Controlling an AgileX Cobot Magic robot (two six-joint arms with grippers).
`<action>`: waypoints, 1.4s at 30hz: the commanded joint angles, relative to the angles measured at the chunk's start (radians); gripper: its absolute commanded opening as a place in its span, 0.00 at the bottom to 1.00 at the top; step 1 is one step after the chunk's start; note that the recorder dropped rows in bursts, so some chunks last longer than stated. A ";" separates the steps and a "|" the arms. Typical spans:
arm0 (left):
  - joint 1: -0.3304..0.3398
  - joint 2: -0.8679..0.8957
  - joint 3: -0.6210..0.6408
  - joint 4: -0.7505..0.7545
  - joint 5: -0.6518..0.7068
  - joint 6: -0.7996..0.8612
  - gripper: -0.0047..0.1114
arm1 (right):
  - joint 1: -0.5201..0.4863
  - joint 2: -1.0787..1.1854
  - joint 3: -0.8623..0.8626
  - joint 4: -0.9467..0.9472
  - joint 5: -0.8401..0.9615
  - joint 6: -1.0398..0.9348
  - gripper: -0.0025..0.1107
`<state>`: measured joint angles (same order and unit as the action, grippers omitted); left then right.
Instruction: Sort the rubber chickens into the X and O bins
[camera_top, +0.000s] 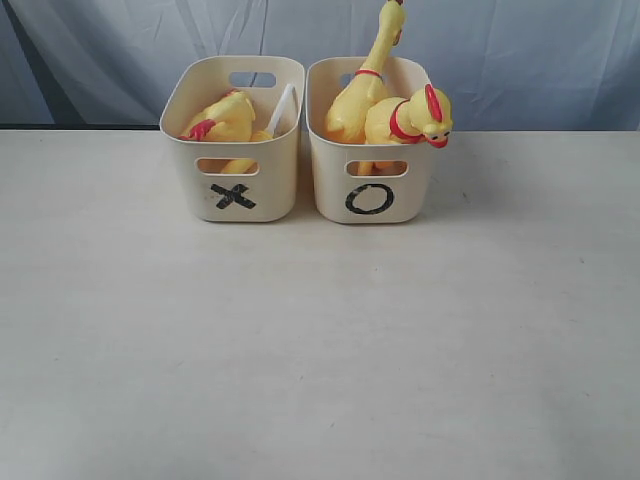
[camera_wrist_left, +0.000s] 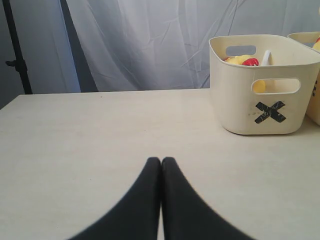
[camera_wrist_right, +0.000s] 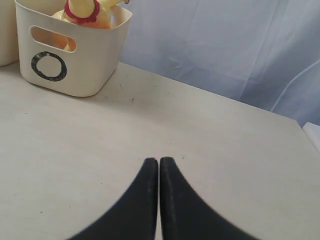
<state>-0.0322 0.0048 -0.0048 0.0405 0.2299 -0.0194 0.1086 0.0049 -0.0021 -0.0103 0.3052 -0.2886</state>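
Pale grey-blue cloth (camera_top: 520, 60) hangs behind a cream surface (camera_top: 320, 350), and at its far side two cream tubs stand just beside each other. In the exterior view the X bin (camera_top: 190, 190) is on the left and the O bin (camera_top: 330, 195) on the right, each with its black mark under an oval handle cutout. In the X bin lies a low chicken (camera_top: 225, 118), yellow with a red part at one end, mostly below the rim. A white piece (camera_top: 283, 108) leans against that bin's inner wall on the O side; what it is cannot be told. The O bin holds two. A tall chicken (camera_top: 362, 95) stands upright, its long neck with a red band rising well above the rim to the top edge of the view. A stout chicken (camera_top: 410, 120) with a red neck band and comb pokes its head over the front corner away from the X bin. The left hand (camera_wrist_left: 161, 163) has its black fingers pressed together on nothing, high over bare surface, the X bin well ahead of it. The right hand (camera_wrist_right: 159, 162) is likewise pressed together and empty, the O bin well ahead.
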 joint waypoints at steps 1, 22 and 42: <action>-0.001 -0.005 0.005 -0.003 0.004 0.001 0.04 | 0.001 -0.005 0.002 -0.005 -0.001 0.001 0.04; -0.001 -0.005 0.005 0.020 -0.023 0.002 0.04 | 0.001 -0.005 0.002 0.042 -0.021 0.036 0.04; -0.001 -0.005 0.005 0.020 -0.023 0.002 0.04 | 0.001 -0.005 0.002 0.044 0.041 0.195 0.04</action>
<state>-0.0322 0.0048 -0.0048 0.0570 0.2164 -0.0178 0.1086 0.0049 -0.0021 0.0321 0.3488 -0.0940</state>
